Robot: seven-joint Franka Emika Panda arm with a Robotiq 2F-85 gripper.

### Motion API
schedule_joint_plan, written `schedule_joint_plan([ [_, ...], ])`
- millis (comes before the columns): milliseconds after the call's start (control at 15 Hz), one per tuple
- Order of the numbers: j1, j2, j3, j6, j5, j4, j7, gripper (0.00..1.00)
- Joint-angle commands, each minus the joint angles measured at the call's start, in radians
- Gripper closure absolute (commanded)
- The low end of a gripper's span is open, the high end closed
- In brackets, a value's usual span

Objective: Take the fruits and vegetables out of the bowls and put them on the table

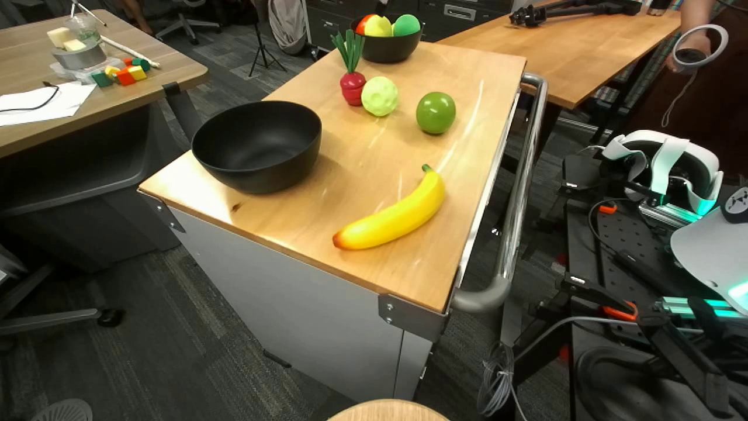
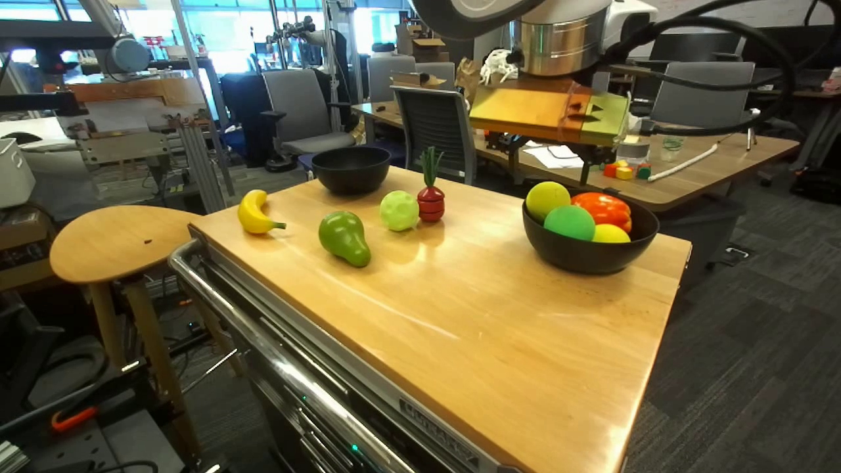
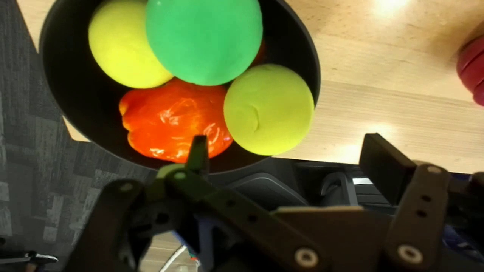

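Wrist view gives me the gripper [image 3: 290, 155] with its jaws spread wide and nothing between them. Ahead of the fingertips lies a round matte-black bowl [image 3: 83, 109], perhaps plastic, and in line with the gap, inside it, sits a matte yellow-green ball [image 3: 269, 109], possibly foam; I judge it the likeliest next pick. Past the finger [image 3: 198, 153] at picture left is a glossy orange-red plastic-looking bell pepper [image 3: 170, 124], partly hidden by that fingertip; farther ahead are a smooth green ball [image 3: 204, 37] and a smooth yellow ball [image 3: 124, 45], material unclear. In an exterior view the yellow-green one [image 2: 548, 200] stands above the rim, so I'd bring the gap over its widest part and come down slowly, slipping one finger between it and the pepper and keeping its partner off the rim. I'd close gently until both sides touch, lift straight up so the green ball isn't dragged along, and rest my catch on the pale wooden tabletop [image 2: 499, 341] before releasing, since it may roll.
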Motion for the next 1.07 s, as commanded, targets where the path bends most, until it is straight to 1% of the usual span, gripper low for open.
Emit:
schedule_joint_plan([
  [0, -0.020, 0.078, 0.017, 0.018, -0.117, 0.091, 0.185, 0.00],
  [200, -0.033, 0.119, 0.022, 0.007, -0.191, 0.138, 0.315, 0.00],
  [267, -0.043, 0.131, 0.032, 0.004, -0.200, 0.151, 0.337, 0.00],
  [533, -0.070, 0.157, 0.064, 0.010, -0.231, 0.176, 0.399, 0.00],
  [800, -0.086, 0.177, 0.078, 0.008, -0.256, 0.185, 0.438, 0.01],
  [933, -0.088, 0.188, 0.077, 0.002, -0.265, 0.193, 0.462, 0.04],
  [1000, -0.086, 0.192, 0.072, -0.009, -0.272, 0.198, 0.481, 0.09],
])
